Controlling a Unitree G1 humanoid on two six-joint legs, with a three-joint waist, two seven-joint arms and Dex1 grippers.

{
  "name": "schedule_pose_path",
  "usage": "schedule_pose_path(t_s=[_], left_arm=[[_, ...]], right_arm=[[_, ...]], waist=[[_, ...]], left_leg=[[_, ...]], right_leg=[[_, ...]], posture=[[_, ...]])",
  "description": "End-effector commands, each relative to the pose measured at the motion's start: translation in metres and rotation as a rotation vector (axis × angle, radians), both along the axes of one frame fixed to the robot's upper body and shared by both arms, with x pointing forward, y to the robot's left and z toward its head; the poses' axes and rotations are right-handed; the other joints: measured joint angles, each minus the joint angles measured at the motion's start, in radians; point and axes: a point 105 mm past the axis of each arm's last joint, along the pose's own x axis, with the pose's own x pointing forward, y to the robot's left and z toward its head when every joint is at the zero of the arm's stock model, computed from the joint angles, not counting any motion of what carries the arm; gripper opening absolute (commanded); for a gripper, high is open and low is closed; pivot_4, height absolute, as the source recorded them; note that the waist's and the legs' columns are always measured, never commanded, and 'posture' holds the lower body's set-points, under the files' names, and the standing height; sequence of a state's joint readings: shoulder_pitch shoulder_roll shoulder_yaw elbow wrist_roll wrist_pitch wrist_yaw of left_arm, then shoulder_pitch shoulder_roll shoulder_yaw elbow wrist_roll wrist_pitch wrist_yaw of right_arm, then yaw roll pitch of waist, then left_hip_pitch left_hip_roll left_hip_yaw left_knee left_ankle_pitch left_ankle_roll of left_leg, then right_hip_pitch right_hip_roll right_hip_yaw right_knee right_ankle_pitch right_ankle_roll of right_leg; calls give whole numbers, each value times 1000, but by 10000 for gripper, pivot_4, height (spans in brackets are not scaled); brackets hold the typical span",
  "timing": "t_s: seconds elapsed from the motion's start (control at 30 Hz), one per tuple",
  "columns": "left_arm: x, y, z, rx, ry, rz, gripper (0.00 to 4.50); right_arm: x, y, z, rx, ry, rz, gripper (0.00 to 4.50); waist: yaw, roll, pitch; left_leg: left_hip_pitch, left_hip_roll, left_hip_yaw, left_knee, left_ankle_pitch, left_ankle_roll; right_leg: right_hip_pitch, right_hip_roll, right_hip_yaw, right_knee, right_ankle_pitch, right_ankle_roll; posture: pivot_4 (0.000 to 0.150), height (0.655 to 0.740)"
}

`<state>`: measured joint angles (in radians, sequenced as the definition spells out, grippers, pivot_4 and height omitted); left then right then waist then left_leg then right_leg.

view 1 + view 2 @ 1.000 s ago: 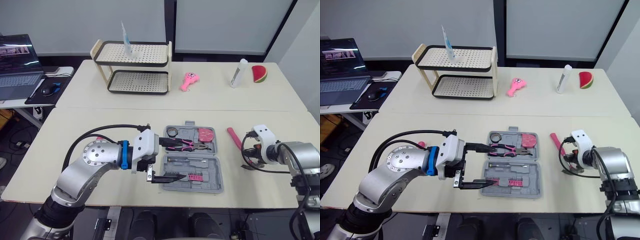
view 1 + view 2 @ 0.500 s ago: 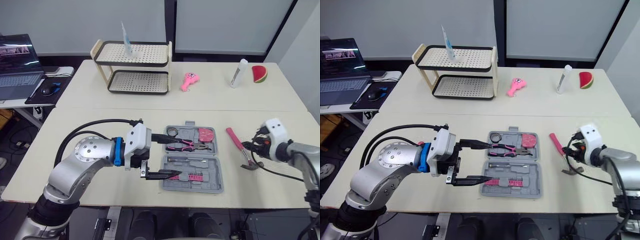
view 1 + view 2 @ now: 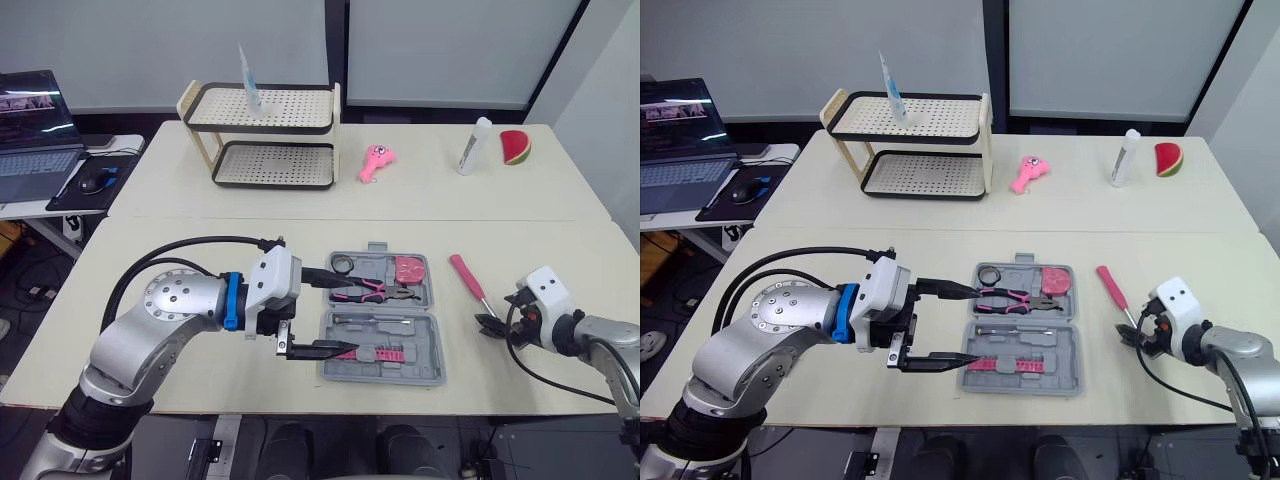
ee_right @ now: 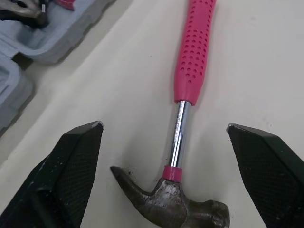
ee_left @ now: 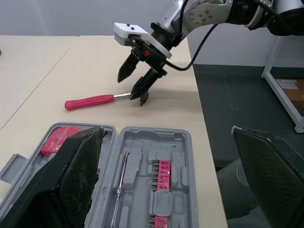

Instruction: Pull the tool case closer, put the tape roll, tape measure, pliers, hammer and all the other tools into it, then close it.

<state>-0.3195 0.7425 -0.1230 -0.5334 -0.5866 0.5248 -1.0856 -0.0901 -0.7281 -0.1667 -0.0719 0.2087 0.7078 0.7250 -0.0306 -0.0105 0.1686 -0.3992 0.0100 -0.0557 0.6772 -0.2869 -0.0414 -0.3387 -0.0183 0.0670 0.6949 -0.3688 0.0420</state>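
Observation:
The grey tool case lies open in the middle of the near table. Inside are a tape roll, pink-handled pliers, a pink tape measure and a row of pink bits. My left gripper is open, its two fingers reaching over the case's left edge. A pink-handled hammer lies flat on the table right of the case. My right gripper stands open at the hammer's head, its fingers on either side and not touching it.
On the far table stand a two-tier rack, a pink toy, a white bottle and a watermelon slice. A laptop sits on a side desk at the left. The table's front edge runs just below the case.
My right gripper has opened and let go of the hammer, which now lies on the table. My left arm has drawn slightly left, still open.

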Motion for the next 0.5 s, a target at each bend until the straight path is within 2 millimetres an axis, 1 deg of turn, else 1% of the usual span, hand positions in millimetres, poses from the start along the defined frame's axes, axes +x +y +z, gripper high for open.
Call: schedule_pose_path(t_s=[0.03, 0.23, 0.33, 0.4, 0.43, 0.5], left_arm=[[-6, -3, 5, 1, -38, -26, 45000], [-4, -3, 5, 1, -42, -23, 45000], [-4, -1, 5, 3, -46, -14, 45000], [-3, 0, 5, 7, -47, -7, 45000], [-3, 1, 4, 8, -47, -5, 45000], [-3, 2, 3, 10, -47, -1, 45000]], right_arm=[[11, -4, 6, -11, -32, -38, 44514], [15, -4, -5, -13, 19, -32, 44514], [15, -7, -9, -17, 26, -50, 38916], [15, -9, -12, -18, 33, -60, 32453], [15, -10, -13, -17, 35, -62, 27707], [14, -11, -17, -16, 39, -69, 23137]], waist=[[0, 0, 0], [2, 0, 0], [2, 0, 0], [2, 0, 0], [1, 0, 0], [1, 0, 0]], left_leg=[[0, 0, 0, 0, 0, 0], [0, 0, 0, 0, 0, 0], [0, 0, 0, 0, 0, 0], [0, 0, 0, 0, 0, 0], [0, 0, 0, 0, 0, 0], [0, 0, 0, 0, 0, 0]], right_leg=[[0, 0, 0, 0, 0, 0], [0, 0, 0, 0, 0, 0], [0, 0, 0, 0, 0, 0], [0, 0, 0, 0, 0, 0], [0, 0, 0, 0, 0, 0], [0, 0, 0, 0, 0, 0]], posture=[[1500, 7400], [1500, 7400], [1500, 7400], [1500, 7400], [1500, 7400], [1500, 7400]])
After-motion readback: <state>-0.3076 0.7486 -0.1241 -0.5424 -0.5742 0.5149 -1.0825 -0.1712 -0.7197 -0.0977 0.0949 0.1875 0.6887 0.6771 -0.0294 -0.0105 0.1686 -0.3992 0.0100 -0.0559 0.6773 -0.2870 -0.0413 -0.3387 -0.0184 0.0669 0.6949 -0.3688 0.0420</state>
